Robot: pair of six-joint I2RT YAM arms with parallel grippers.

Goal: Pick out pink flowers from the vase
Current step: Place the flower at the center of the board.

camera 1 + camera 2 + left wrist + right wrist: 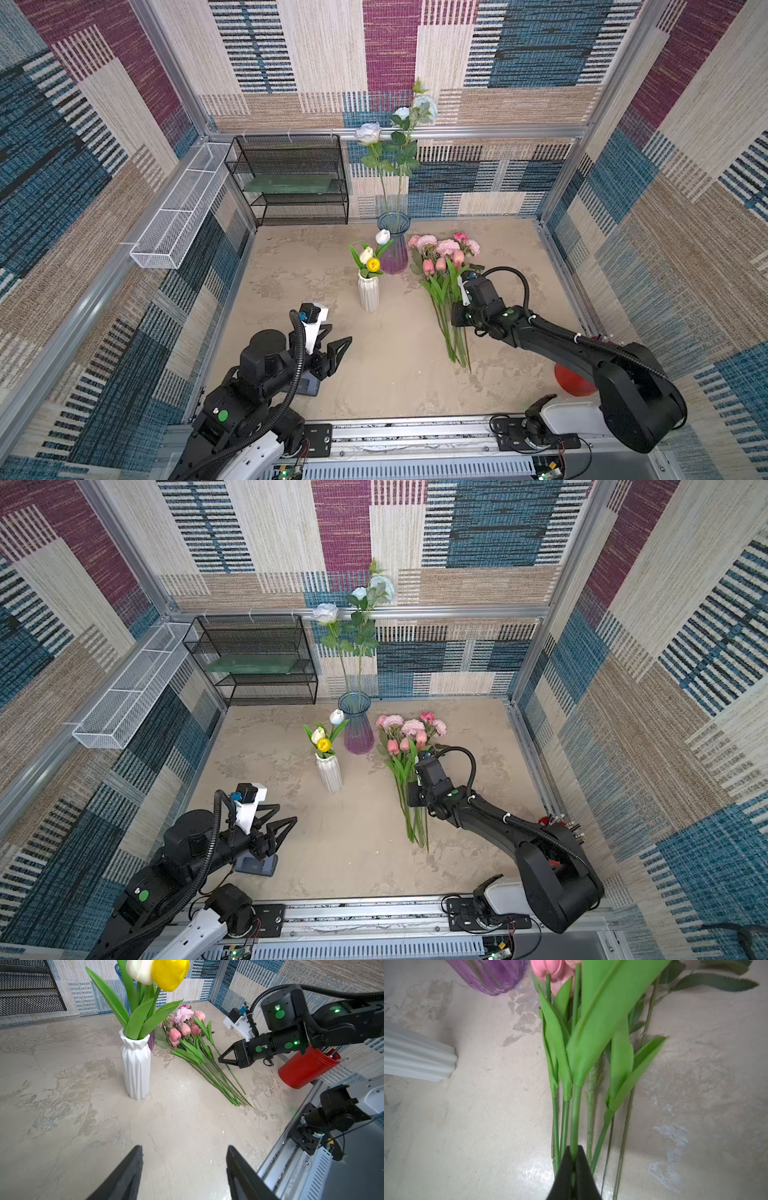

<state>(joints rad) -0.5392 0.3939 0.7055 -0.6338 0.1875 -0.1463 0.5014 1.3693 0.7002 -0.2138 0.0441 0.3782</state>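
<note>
The pink flowers (pixel 444 251) (pixel 411 729) lie as a bunch on the table, to the right of the blue-purple glass vase (pixel 393 245) (pixel 355 725). The blooms point toward the back and the green stems toward the front. The vase holds only pale blue-white roses (pixel 368 133). My right gripper (pixel 573 1148) is shut on the green stem of one pink tulip (pixel 552 972), low over the bunch. From the left wrist view, the right gripper (pixel 220 1059) sits at the bunch's right side. My left gripper (pixel 338 336) (pixel 184 1148) hangs open and empty at the front left.
A white ribbed vase (pixel 368 293) (pixel 136 1068) with white and yellow tulips stands in front of the glass vase. A black mesh rack (pixel 291 178) and a white wire basket (pixel 174 208) are at the back left. A red cup (pixel 305 1068) lies by the right arm.
</note>
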